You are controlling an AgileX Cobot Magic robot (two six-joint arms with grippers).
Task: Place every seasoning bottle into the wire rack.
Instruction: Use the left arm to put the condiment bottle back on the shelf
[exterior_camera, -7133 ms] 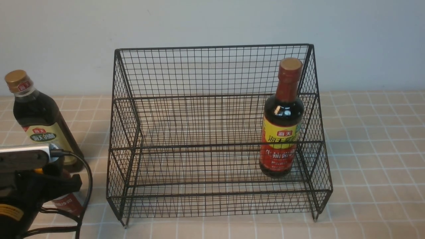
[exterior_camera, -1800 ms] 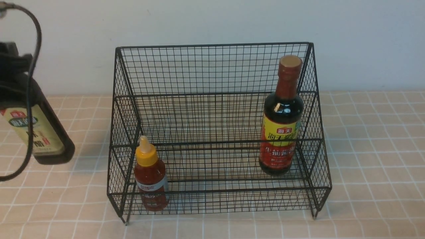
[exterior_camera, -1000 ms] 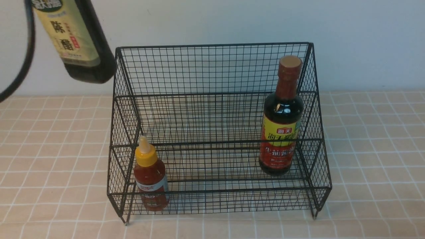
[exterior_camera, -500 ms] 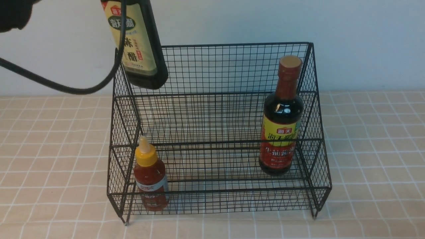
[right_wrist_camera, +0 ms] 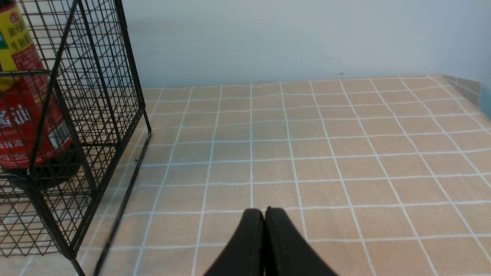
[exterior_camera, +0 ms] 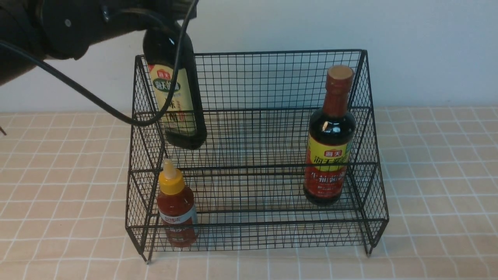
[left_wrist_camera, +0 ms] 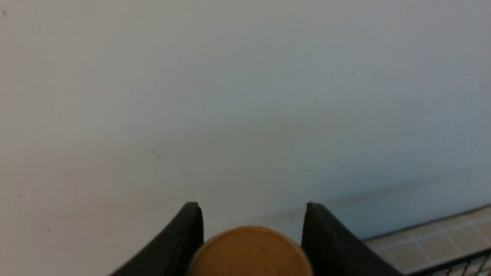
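Observation:
The tall dark bottle with the beige label (exterior_camera: 177,101) hangs nearly upright inside the left rear of the black wire rack (exterior_camera: 253,52), its base above the shelves. My left gripper (left_wrist_camera: 251,207) is shut on its neck, with the gold cap (left_wrist_camera: 249,251) between the two fingers. In the front view the left arm (exterior_camera: 78,23) hides the cap. The dark bottle with the red neck (exterior_camera: 330,155) stands at the rack's right. The small red sauce bottle with the yellow cap (exterior_camera: 176,210) stands at its front left. My right gripper (right_wrist_camera: 264,210) is shut on nothing, low over the tablecloth beside the rack (right_wrist_camera: 96,76).
A black cable (exterior_camera: 97,101) from the left arm loops down across the rack's upper left corner. The checked beige tablecloth (exterior_camera: 435,175) surrounds the rack. A pale wall (exterior_camera: 428,46) stands close behind it.
My left arm has carried the tall bottle rightwards over the rack's left wall and then down into the rack. The other two bottles and my right gripper have not moved.

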